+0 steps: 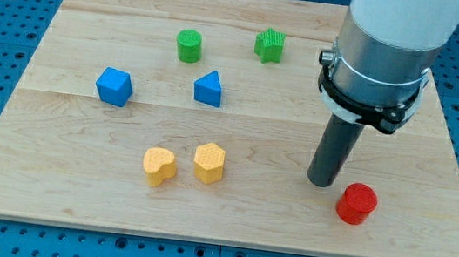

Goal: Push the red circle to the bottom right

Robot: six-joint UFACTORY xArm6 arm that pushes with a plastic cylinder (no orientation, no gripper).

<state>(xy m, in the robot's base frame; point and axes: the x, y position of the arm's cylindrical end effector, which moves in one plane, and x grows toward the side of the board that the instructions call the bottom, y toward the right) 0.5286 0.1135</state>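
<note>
The red circle (355,204) lies on the wooden board (74,180) near the view's bottom right. My tip (321,183) rests on the board just to the upper left of the red circle, very close to it; I cannot tell whether it touches. The arm's white and grey body rises from the rod to the view's top right.
A green circle (189,45) and a green star-like block (269,45) sit near the view's top. A blue cube (114,86) and blue triangle (209,88) are mid-left. A yellow heart (158,166) and yellow hexagon (209,162) sit lower centre. Blue pegboard surrounds the board.
</note>
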